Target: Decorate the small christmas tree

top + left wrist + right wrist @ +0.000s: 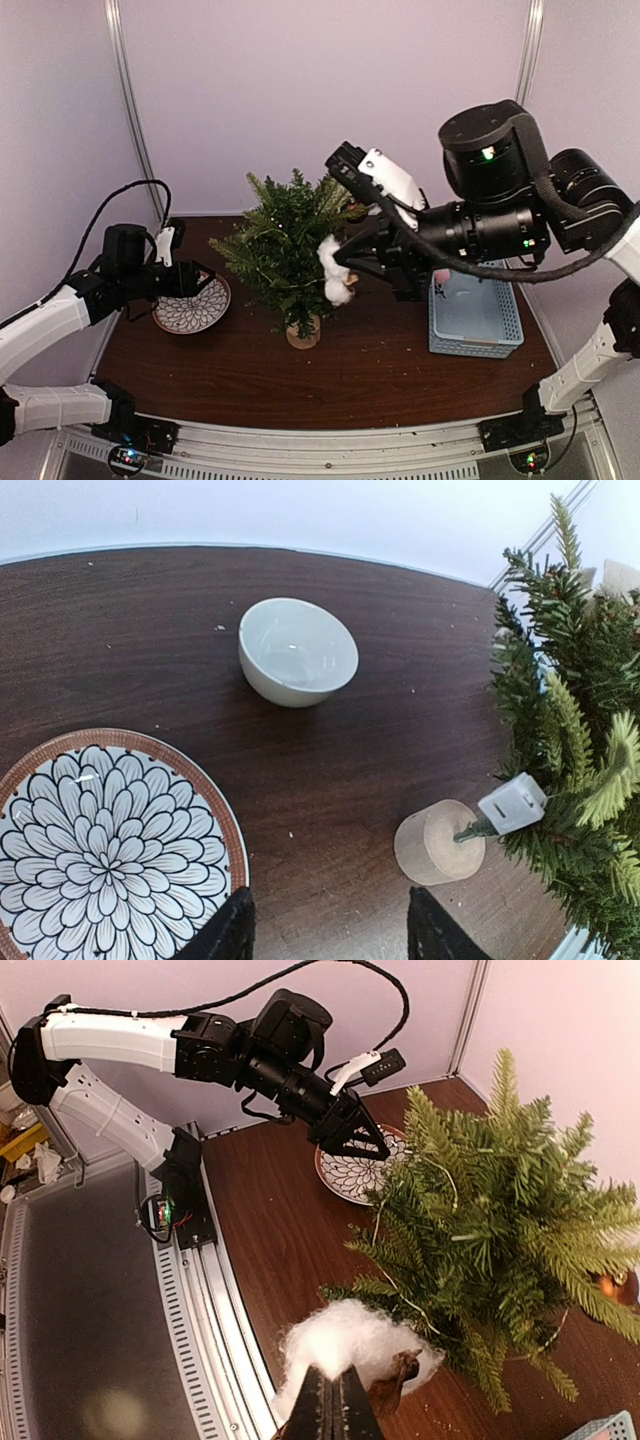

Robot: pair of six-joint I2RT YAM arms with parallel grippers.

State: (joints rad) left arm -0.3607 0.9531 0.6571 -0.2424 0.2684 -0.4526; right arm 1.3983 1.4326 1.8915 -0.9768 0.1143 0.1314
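Observation:
The small christmas tree (283,245), bushy and green, stands mid-table on a pale wooden stump (303,333). My right gripper (347,262) is shut on a tuft of white cotton fluff (334,270) and carries it through the air towards the tree. In the right wrist view the fluff (350,1332) bulges past the shut gripper (332,1375), in front of the tree's (500,1220) branches. A brown scrap (395,1382) hangs beside it. My left gripper (330,925) is open and empty, well above the table by the flower-patterned plate (100,840).
A white bowl (297,652) sits on the table beyond the plate (192,305). A light blue basket (474,315) stands at the right. A small white box (512,803) hangs at the trunk, and a thin wire runs through the branches.

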